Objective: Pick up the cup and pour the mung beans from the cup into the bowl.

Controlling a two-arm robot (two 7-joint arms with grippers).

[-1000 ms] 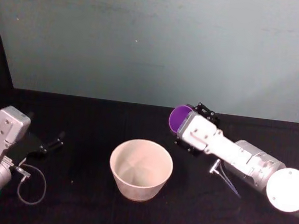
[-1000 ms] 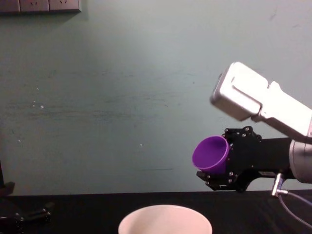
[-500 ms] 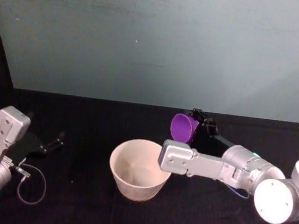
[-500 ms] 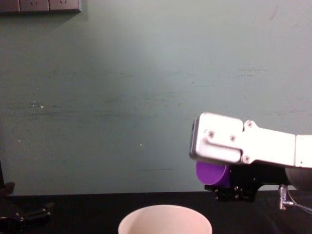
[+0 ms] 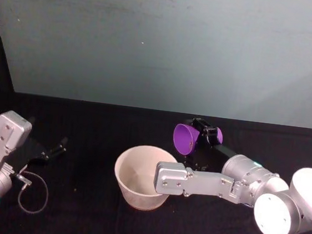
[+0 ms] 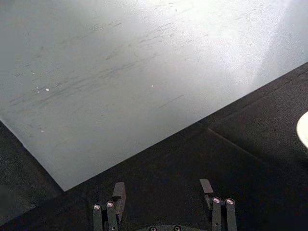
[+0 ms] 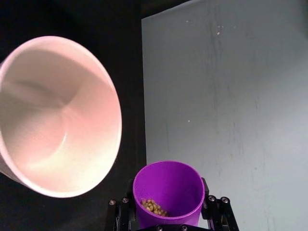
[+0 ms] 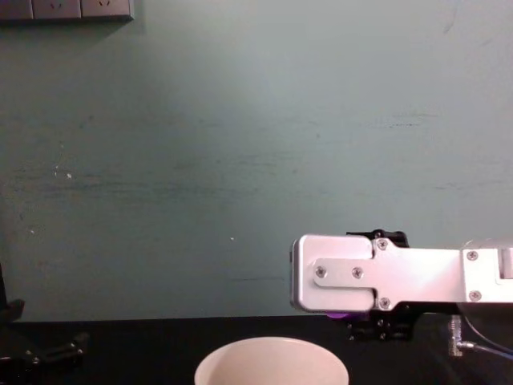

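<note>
Pre-pour: right tool (image 5: 199,134) is clamping the tipped cup (image 5: 186,139) at 1 o'clock of the bowl (image 5: 131,195), beans (image 7: 153,207) inside, probably needing a shift over the rim plus more tilt; left tool (image 6: 162,188) is idling apart at 9.

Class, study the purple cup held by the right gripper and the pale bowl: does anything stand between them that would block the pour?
Nothing visible does. The right gripper holds the cup tipped toward the bowl, beans inside; between them the right wrist view shows bare black table. The left gripper rests open, far left.

black table (image 5: 92,135), teal wall (image 5: 163,45), wall sockets (image 8: 66,8)
</note>
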